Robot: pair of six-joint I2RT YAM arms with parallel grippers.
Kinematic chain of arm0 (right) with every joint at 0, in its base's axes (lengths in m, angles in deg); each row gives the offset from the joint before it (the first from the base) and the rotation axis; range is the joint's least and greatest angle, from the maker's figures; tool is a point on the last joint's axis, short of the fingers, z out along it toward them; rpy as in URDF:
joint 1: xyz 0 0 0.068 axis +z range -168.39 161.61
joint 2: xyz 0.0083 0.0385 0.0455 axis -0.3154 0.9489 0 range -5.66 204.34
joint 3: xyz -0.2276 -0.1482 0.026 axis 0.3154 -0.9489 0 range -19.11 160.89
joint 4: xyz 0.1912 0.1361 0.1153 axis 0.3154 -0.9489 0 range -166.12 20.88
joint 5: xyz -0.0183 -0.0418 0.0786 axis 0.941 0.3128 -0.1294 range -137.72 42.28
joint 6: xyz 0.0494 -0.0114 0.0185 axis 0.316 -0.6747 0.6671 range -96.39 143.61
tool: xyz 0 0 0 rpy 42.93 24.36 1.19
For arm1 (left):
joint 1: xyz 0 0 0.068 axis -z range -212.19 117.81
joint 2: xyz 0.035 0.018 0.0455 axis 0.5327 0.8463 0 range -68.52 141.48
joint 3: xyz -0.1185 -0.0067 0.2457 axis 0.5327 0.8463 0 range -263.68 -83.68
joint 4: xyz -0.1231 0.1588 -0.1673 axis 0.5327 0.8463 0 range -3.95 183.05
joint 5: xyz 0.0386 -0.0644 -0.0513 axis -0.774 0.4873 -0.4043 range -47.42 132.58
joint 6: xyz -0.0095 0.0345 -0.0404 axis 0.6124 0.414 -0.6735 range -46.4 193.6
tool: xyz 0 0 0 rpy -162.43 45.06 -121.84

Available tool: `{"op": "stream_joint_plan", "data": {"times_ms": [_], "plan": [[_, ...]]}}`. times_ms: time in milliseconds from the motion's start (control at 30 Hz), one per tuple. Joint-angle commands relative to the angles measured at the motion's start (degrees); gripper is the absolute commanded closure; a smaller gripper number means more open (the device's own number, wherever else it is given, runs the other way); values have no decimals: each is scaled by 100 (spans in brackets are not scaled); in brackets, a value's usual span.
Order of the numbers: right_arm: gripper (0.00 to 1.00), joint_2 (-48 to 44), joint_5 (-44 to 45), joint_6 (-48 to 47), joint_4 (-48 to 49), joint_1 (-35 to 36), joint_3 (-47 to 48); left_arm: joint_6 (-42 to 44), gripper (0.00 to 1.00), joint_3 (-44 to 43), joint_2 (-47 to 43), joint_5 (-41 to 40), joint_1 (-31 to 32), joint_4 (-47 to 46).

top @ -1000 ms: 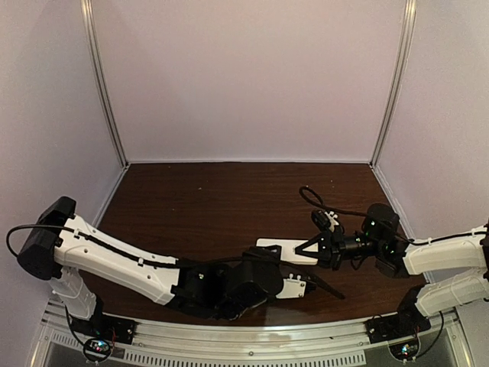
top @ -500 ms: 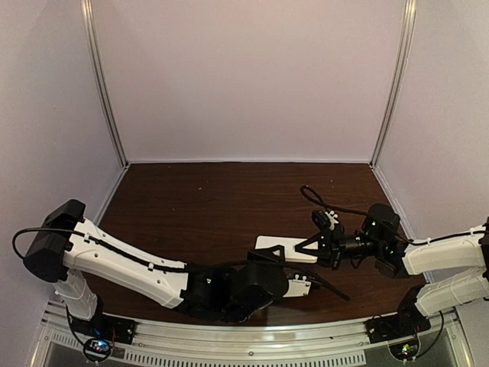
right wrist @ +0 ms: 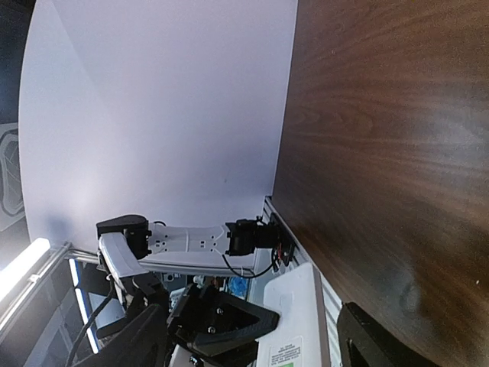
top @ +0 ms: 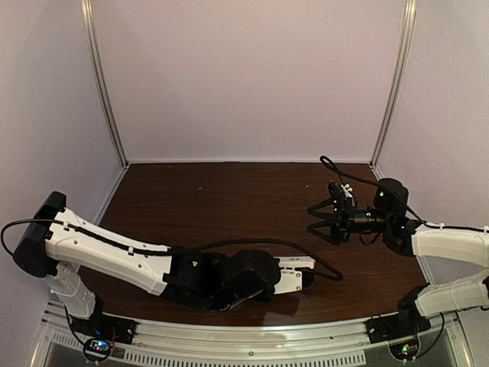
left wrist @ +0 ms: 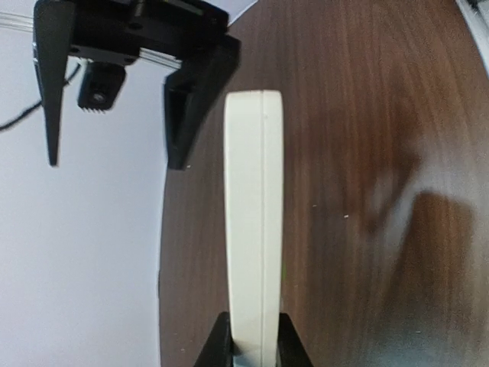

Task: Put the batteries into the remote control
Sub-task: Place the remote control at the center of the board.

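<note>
Left wrist: left hand [left wrist: 252,353] is clamped on the remote control [left wrist: 254,214]. Its fingers [left wrist: 218,345] pinch the near end across the thickness. The thin white edge faces the camera and the body runs straight out from the hand. Dark wood counter [left wrist: 367,115] fills the side beyond it. Broad faces look tilted to the counter; can't tell if it touches the wood. Past the far tip, the right hand [left wrist: 114,162] hangs against the pale wall [left wrist: 76,267] with both black fingers spread wide and nothing between them.

Top external: the left arm [top: 114,256] lies low along the near edge. Its hand and the white remote control are near the centre front. The right hand is further back and to the right, well apart from the left. Its fingers are splayed in a wide V pointing left and it's empty.

Right wrist: its own two fingertips show at the bottom corners, far apart, with nothing gripped. Between them the left hand shows end-on, with a white labelled piece beside it. That piece is the remote control. Bare counter fills the right side, and the left arm shows across the cell.
</note>
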Motion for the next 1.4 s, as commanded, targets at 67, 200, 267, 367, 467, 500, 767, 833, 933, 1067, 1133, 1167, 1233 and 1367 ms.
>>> {"op": "stream_joint_plan", "data": {"times_ms": [67, 200, 267, 367, 467, 500, 767, 833, 933, 1067, 1133, 1167, 1233, 1367], "plan": [[22, -398, 164, -1178, -1268, -789, 440, -2524, 100, 90, -728, 2291, -725, 586], [22, -491, 154, -1426, -1572, -992, 454, -3884, 100, 498, -1158, 3510, -1593, 63], [22, -506, 169, -1551, -1716, -1012, 452, -4589, 100, 819, -1308, 4201, -1996, -408], [22, -556, 219, -1824, -2008, -1020, 472, -5545, 100, 1352, -1401, 4959, -2414, -1306], [22, -642, 292, -2061, -2261, -1025, 462, -6261, 100, 1649, -1306, 5293, -2642, -1771], [22, -676, 318, -2122, -2338, -1025, 450, -6505, 100, 1709, -1232, 5350, -2699, -1888], [22, -791, 324, -2285, -2477, -1027, 304, -8066, 100, 2405, -679, 5993, -2954, -3506], [22, -800, 333, -2314, -2502, -1029, 283, -8354, 100, 2468, -512, 6010, -2957, -3800], [22, -801, 317, -2349, -2525, -1022, 254, -8766, 100, 2555, -228, 5973, -2952, -4038], [22, -823, 310, -2337, -2517, -1021, 206, -9194, 100, 2689, 71, 5925, -2950, -4481], [22, -849, 316, -2347, -2517, -1029, 183, -9291, 100, 2696, 169, 5829, -2953, -4465], [22, -857, 318, -2350, -2517, -1027, 169, -9294, 100, 2676, 225, 5804, -2953, -4459], [22, -871, 323, -2351, -2509, -1020, 138, -9311, 100, 2624, 320, 5759, -2956, -4365], [23, -871, 287, -2337, -2473, -1031, 88, -9444, 99, 2652, 445, 5645, -2952, -4281]]}}
